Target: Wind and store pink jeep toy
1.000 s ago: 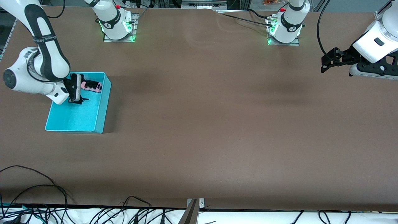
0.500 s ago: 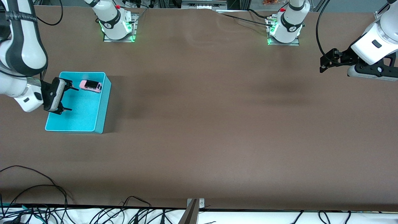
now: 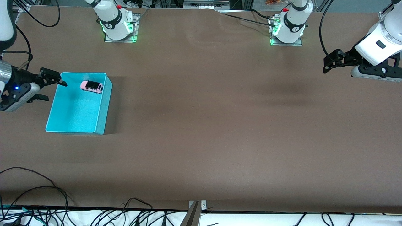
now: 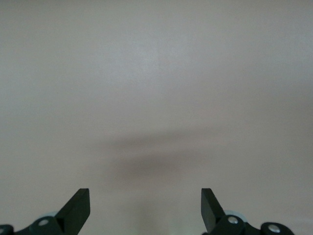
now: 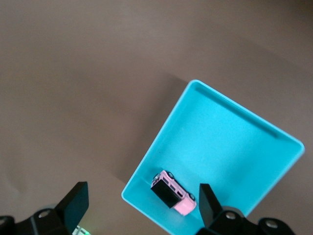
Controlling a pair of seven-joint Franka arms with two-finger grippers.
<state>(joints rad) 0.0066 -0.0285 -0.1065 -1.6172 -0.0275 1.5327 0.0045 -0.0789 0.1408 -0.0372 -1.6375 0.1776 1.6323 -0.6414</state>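
Storage looks done: the pink jeep toy sits inside the cyan bin, in the upper left of the front view, so I judge the task to be at its last step, with both arms clear of the toy. In that view the toy lies in the part of the bin farther from the front camera, close to the wall on the side of the left arm's end of the table, resting on the bin floor and apart from both grippers.

The right gripper hangs at the left edge of the front view, over the bare table just beside the bin's outer wall. Its fingers are spread apart and hold nothing; the right wrist view shows both fingertips wide of each other with the bin and the toy below.

The left gripper waits at the upper right of the front view, over bare table well apart from the bin, fingers apart and empty, as the left wrist view confirms.

Nothing seems left but to carry the right arm away without catching the bin wall; whether the toy was wound cannot be told.

The toy is tiny beside the bin: a pink body, black roof and rear, dark wheels, upright on its wheels.
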